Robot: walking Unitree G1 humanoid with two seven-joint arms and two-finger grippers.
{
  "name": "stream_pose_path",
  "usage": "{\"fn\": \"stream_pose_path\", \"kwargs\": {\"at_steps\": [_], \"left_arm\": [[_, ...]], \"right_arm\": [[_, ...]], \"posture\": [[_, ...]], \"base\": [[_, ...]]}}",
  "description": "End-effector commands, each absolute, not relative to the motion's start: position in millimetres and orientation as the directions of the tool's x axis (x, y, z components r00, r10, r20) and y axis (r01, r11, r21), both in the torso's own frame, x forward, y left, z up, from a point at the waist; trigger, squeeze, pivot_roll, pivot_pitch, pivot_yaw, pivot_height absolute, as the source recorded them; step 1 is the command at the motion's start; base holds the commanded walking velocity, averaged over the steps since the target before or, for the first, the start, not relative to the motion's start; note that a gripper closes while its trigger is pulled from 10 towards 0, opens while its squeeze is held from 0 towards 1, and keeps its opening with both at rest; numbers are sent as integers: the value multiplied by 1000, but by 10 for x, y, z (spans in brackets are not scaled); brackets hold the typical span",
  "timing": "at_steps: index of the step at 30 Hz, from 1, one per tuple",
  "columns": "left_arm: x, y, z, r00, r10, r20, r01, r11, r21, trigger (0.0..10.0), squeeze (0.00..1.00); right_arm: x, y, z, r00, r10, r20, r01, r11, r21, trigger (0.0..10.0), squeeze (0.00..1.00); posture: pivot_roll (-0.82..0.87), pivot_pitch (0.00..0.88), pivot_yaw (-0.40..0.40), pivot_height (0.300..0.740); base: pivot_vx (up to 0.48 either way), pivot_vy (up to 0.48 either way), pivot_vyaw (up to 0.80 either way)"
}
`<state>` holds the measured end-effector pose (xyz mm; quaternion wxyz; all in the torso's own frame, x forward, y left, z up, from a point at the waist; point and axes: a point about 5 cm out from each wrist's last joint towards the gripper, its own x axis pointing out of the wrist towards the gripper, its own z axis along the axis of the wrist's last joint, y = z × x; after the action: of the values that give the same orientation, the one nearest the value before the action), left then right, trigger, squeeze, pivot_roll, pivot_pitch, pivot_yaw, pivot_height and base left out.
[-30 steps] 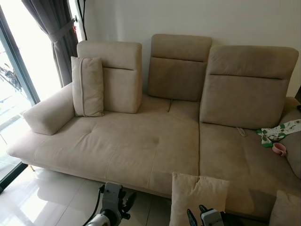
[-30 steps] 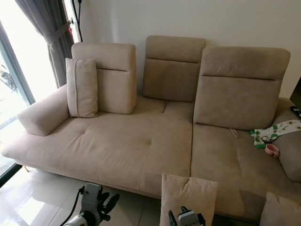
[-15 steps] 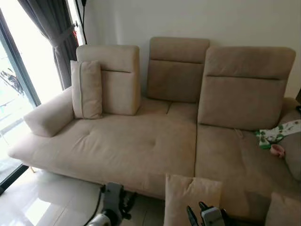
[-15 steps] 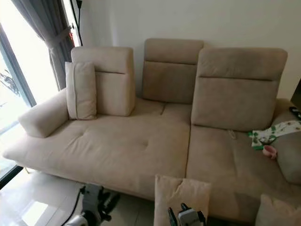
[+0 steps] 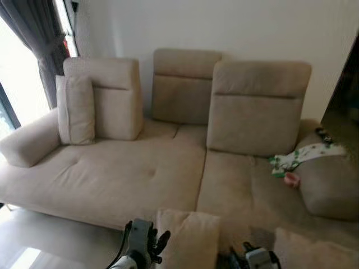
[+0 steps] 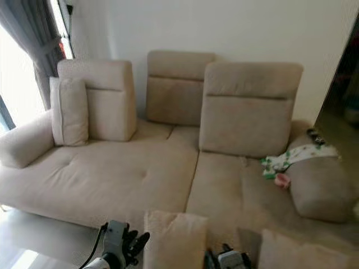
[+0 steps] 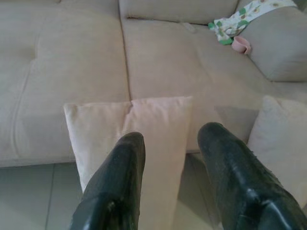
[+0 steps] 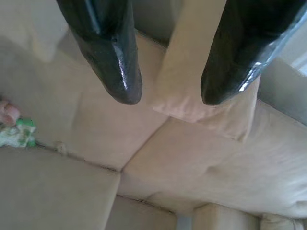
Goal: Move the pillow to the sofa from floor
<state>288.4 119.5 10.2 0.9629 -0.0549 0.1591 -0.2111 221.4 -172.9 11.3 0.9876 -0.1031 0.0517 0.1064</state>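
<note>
A beige pillow (image 5: 188,238) stands upright on the floor, leaning against the front of the beige sofa (image 5: 112,174). My left gripper (image 5: 148,246) hovers just left of the pillow. In the left wrist view it (image 7: 172,139) is open, with the pillow (image 7: 139,124) beyond the fingers. My right gripper (image 5: 252,259) sits low, just right of the pillow. The right wrist view shows it (image 8: 170,95) open, with the pillow's edge (image 8: 192,91) lying between and past the fingertips. I cannot tell whether either gripper touches the pillow.
A second beige cushion (image 5: 314,249) leans at the lower right. Another pillow (image 5: 74,109) stands against the sofa's left backrest. A green-and-white cloth (image 5: 300,157) and a pink cup (image 5: 290,179) lie by the right armrest. Grey curtain (image 5: 33,33) and window at left.
The whole view has swung to the right, so the sofa sits further left in the picture. Both grippers stay low beside the pillow, which still leans on the sofa front.
</note>
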Motion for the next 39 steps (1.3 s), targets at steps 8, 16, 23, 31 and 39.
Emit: {"fn": "stream_pose_path", "kwargs": {"at_steps": [8, 16, 23, 31, 39], "left_arm": [[2863, 1228, 65, 860, -410, -303, 370, 911, -184, 10000, 0], [2862, 1221, 66, 859, -414, -301, 371, 909, -191, 10000, 0], [2871, 1225, 68, 860, -411, -302, 364, 910, -199, 10000, 0], [2875, 1230, 72, 860, -410, -303, 366, 910, -192, 10000, 0], [2880, 1226, 75, 860, -409, -305, 368, 911, -186, 10000, 0]], "right_arm": [[2196, -1667, 86, 967, 215, -136, -238, 953, -189, 10000, 0], [2198, -1662, 83, 967, 213, -139, -237, 953, -189, 10000, 0], [2206, -1642, 70, 966, 215, -141, -239, 953, -185, 10000, 0], [2216, -1635, 50, 966, 214, -146, -238, 954, -182, 10000, 0], [2230, -1636, 27, 965, 211, -153, -238, 954, -182, 10000, 0]], "posture": [[9, 0, 42, 740], [9, 0, 43, 740], [12, 0, 46, 740], [14, 0, 48, 740], [15, 0, 47, 740]], "base": [[0, 0, 0], [0, 0, 0], [0, 194, 0], [0, 203, 0], [0, 0, 0]]}}
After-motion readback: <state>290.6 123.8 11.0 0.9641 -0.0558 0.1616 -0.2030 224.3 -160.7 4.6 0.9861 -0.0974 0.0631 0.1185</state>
